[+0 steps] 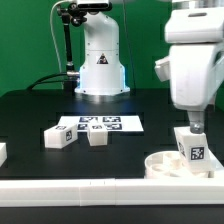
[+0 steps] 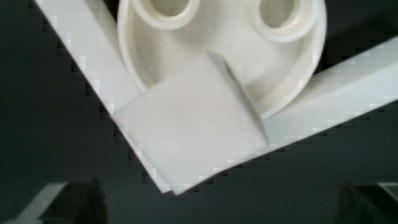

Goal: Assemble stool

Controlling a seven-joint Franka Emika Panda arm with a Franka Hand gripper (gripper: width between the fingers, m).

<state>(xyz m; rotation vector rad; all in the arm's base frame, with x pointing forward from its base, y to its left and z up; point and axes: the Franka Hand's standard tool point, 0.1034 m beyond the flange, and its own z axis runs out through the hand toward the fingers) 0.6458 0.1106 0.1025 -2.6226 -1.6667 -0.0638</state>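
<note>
The stool's round white seat (image 1: 168, 166) lies at the exterior view's right, against the front rail. One tagged leg (image 1: 195, 148) stands upright in it. My gripper (image 1: 191, 127) hangs just above that leg, open and holding nothing. In the wrist view the leg (image 2: 196, 135) points up at the camera from the seat (image 2: 214, 45), whose round holes show. My gripper (image 2: 214, 208) is spread wide, with one dark fingertip (image 2: 50, 202) low at each side, apart from the leg. Two more legs (image 1: 58, 138) (image 1: 97, 138) lie loose on the black table.
The marker board (image 1: 100, 124) lies flat behind the loose legs. A white border rail (image 1: 90, 196) runs along the front, and rails (image 2: 338, 95) meet in a corner around the seat. The robot base (image 1: 100, 60) stands at the back. A white part (image 1: 3, 152) shows at the left edge.
</note>
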